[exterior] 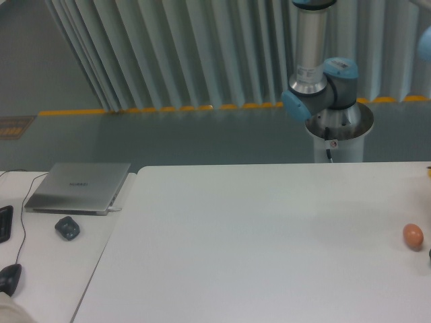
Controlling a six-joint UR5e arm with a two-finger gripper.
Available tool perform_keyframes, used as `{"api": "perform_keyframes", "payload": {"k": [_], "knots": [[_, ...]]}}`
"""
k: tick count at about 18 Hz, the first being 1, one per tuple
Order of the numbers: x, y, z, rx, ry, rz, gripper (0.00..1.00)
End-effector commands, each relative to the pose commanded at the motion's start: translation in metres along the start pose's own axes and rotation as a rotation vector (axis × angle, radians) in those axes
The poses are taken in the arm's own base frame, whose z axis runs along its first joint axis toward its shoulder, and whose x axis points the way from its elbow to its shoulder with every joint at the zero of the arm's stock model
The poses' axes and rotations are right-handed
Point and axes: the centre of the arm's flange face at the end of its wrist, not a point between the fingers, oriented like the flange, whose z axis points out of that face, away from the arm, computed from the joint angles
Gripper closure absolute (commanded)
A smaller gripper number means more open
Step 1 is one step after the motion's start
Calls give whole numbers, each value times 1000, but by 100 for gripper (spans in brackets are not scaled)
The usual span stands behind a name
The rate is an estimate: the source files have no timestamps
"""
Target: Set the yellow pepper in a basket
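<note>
Camera view shows no yellow pepper clearly, only a sliver of something yellow at the right edge: nothing else bright yellow lies on the white tabletop (256, 235), and no basket appears either, so both must sit at least partly outside the frame or be hidden. With the pepper not clearly seen, the relation the coming move depends on, which way it lies from the tool and how its long axis runs, cannot be judged from here. The tool itself is also out of view, so whether its fingers are apart or together cannot be told; only the arm (316, 81) shows, its grey column and blue-capped joints rising from a base (339, 131) behind the far edge of the tabletop toward the right. An orange-brown egg (413, 235) rests near the right edge, with a dark sliver of something just below it at the border. On a lower side table to the left lie a closed silver laptop (79, 186), a small dark object (67, 227) and a dark mouse (9, 277). The laptop lid carries faint lettering, too small to read
</note>
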Motion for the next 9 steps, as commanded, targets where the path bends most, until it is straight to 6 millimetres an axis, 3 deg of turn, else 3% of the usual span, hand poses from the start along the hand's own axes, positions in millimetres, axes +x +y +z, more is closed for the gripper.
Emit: {"api": "perform_keyframes", "payload": {"k": [6, 9], "knots": [[23, 104, 31, -13, -33, 68, 56], [32, 132, 41, -17, -36, 85, 55]]}}
